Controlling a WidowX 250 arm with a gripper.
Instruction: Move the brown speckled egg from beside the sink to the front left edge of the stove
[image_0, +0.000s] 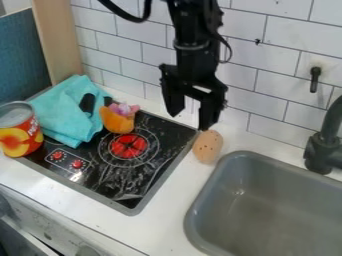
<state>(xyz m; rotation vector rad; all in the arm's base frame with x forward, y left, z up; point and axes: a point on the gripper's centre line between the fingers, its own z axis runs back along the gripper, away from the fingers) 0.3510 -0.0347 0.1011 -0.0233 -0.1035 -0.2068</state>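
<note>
The black gripper (191, 120) hangs over the back right corner of the stove, its two fingers spread apart with nothing between them. Just below its right finger, a tan oval toy (208, 147) with dark spots lies on the white counter between stove and sink; whether they touch, I cannot tell. An orange toy piece (119, 121) with a pink-purple thing (123, 109) at its top is at the stove's back left part. Beside it lies a crumpled turquoise cloth (63, 112) with a black object (87, 103) on it.
A can (19, 129) with a red and yellow label stands at the left edge. The black stovetop (143, 170) has a red burner mark. At the right are a grey sink (224, 165) and a black faucet (323, 150). White wall tiles (277, 75) rise behind.
</note>
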